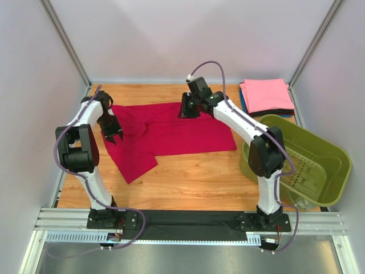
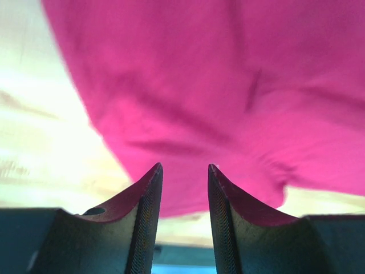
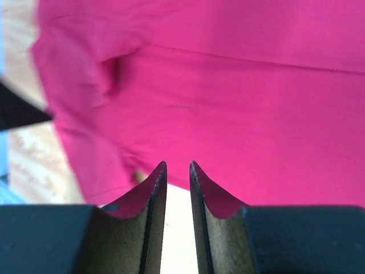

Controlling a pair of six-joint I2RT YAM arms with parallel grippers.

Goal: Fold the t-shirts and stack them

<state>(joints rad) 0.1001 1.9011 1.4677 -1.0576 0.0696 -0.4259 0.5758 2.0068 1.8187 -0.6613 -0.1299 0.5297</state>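
A crimson-red t-shirt [image 1: 165,134] lies spread on the wooden table, one flap hanging toward the front left. My left gripper [image 1: 113,136] is open and empty over its left edge; the cloth [image 2: 228,103] fills the left wrist view beyond the fingertips. My right gripper [image 1: 188,113] is open a little and empty high above the shirt; the cloth [image 3: 239,97] lies well below the fingertips. A stack of folded shirts, pink [image 1: 265,94] on top with blue and black edges under it, sits at the far right.
An olive-green plastic basket [image 1: 328,154] stands at the right, close to the right arm. Grey walls enclose the table on three sides. Bare wood [image 1: 194,177] shows in front of the shirt.
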